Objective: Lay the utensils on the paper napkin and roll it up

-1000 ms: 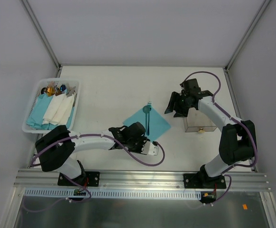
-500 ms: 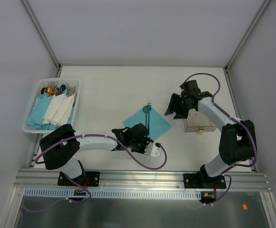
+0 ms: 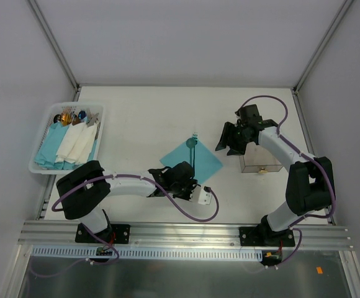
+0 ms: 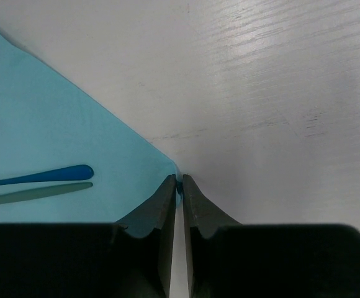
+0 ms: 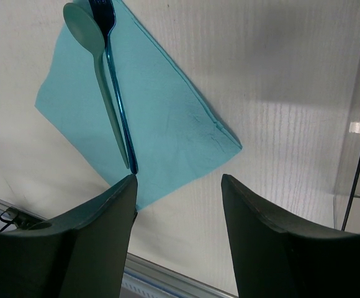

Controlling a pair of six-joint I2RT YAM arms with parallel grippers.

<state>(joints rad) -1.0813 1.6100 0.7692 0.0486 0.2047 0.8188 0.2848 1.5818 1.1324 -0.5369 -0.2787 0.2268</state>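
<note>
Ahead of the arm bases, in the top view, the napkin [image 3: 208, 162] lies as a diamond with the utensils [image 3: 192, 158] along its diagonal, bowl and tines at the far corner. The left pincer [image 3: 186, 179] sits at the near corner, so the sheet spreads away beyond it. The right pincer [image 3: 233, 139] hangs to the far right of the sheet, apart from it and just beside a clear box [image 3: 261, 160]. The left arm is plainly the nearer.

From the left wrist, the fingers [image 4: 166, 198] stand a sliver apart, and the napkin's corner tip appears nipped between them. The sheet fans out up and to the left of the pincer. The two handle ends [image 4: 68, 172] lie just left of it and point almost straight at the pinched corner.

From the right wrist, the jaws are wide and hold nothing. The napkin [image 5: 167, 112] and utensils [image 5: 119, 105] lie below and ahead, well clear of the tips.

The long axis runs straight away from the left pincer. The next move is likely to carry that corner up over the handles.
</note>
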